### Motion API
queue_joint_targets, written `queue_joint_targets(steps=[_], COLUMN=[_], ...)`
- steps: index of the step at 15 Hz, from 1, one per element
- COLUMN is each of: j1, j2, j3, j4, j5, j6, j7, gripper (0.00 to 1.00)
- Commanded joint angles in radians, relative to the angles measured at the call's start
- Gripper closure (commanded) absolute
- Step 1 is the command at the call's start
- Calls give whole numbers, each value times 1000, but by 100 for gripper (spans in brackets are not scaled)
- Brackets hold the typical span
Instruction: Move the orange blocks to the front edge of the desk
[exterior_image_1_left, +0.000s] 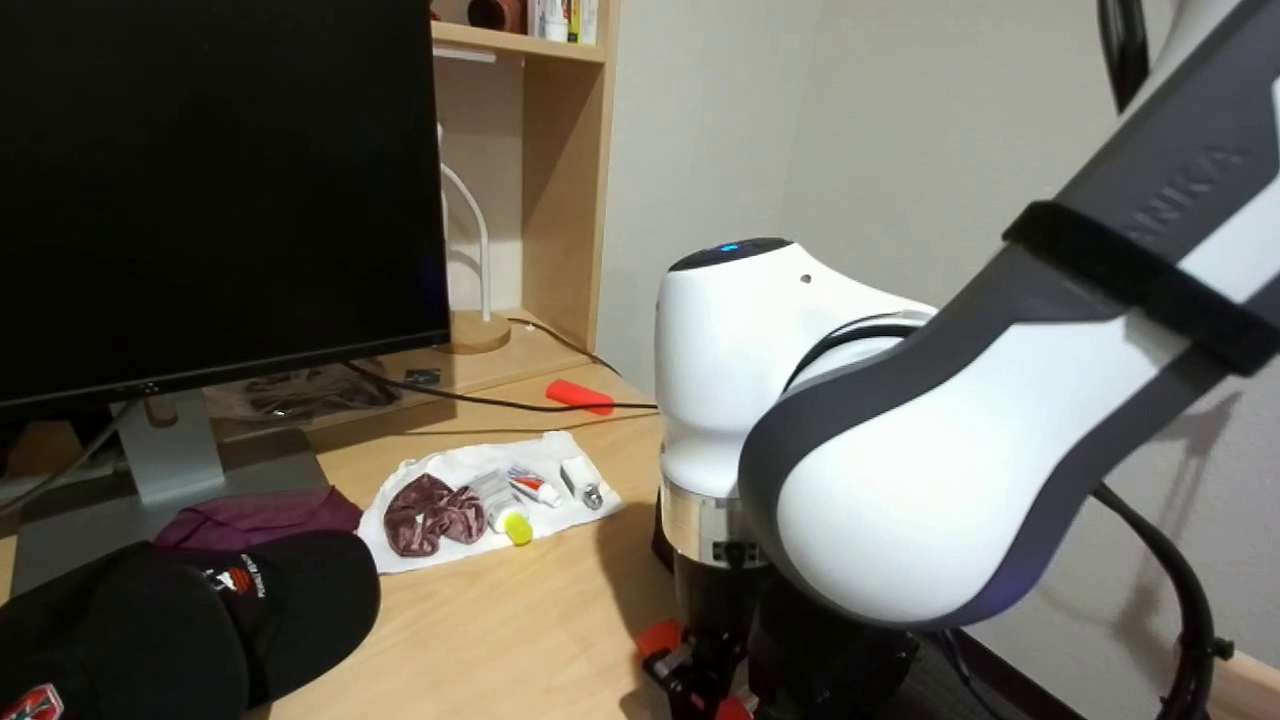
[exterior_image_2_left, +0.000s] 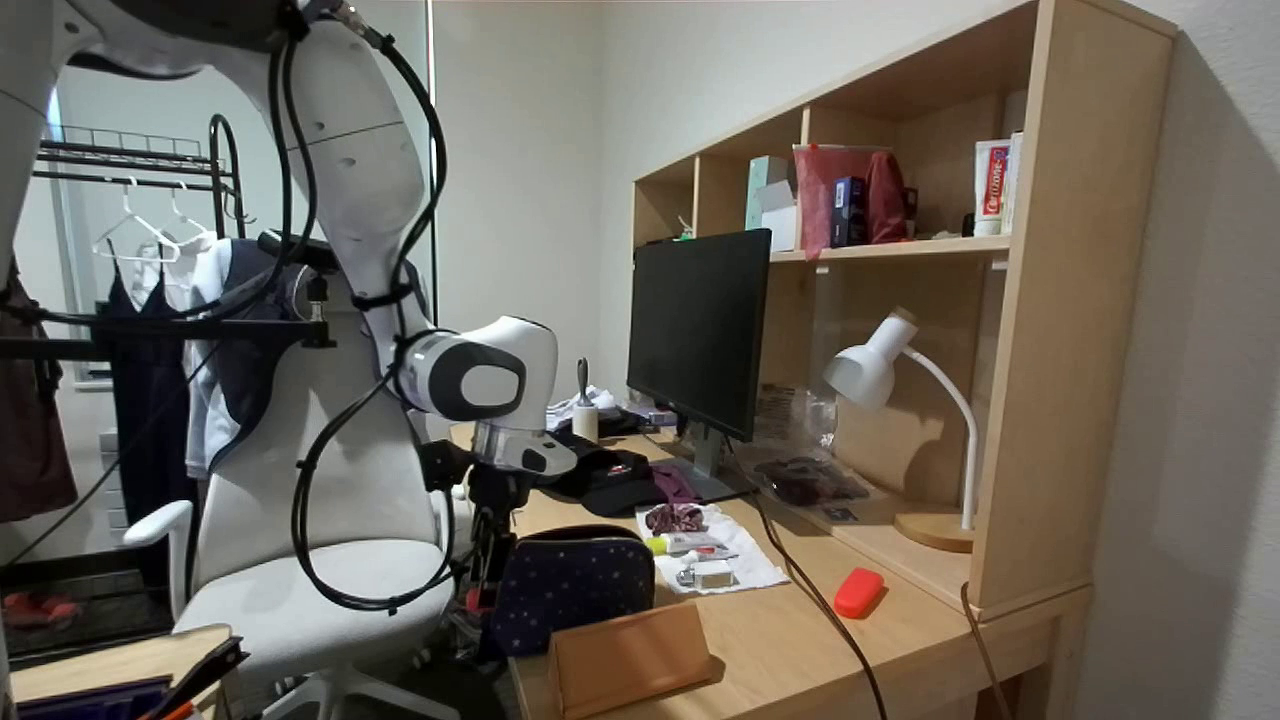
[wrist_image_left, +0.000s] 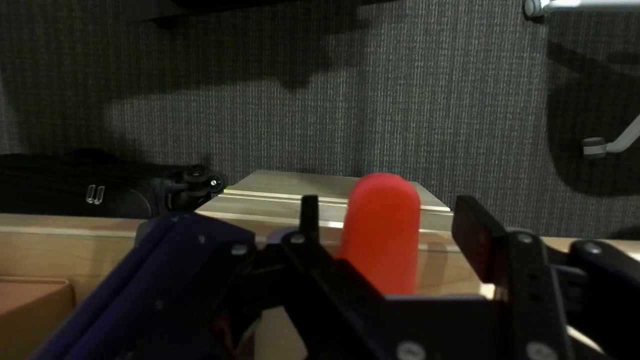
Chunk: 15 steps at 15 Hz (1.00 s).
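One orange block lies flat at the back of the tan desk; it also shows in an exterior view, right of the cable. The other orange block is between the fingers of my gripper in the wrist view, with a gap on each side. Its rounded end reaches past the desk's front edge in that picture; whether it rests on the desk I cannot tell. My gripper is open, low at the front edge. In an exterior view the arm and gripper hide most of this block.
A dark blue starry pouch stands close beside the gripper, with a brown box near it. A white cloth holds a scrunchie and tubes. A black cap, monitor, lamp and cable are farther in.
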Motion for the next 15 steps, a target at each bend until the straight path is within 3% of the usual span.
queue_joint_targets(steps=[1,4,10,15], j1=[-11,-11,-32,-124], j2=[-45,-131,-420,-524], j3=[27,48,50,17], j4=[-9,-16,3,55], j5=[35,46,-46,-191], j6=[-29,-138,-479,-497], j7=[-45,-91,-134,-145], gripper=[2,0,0,0])
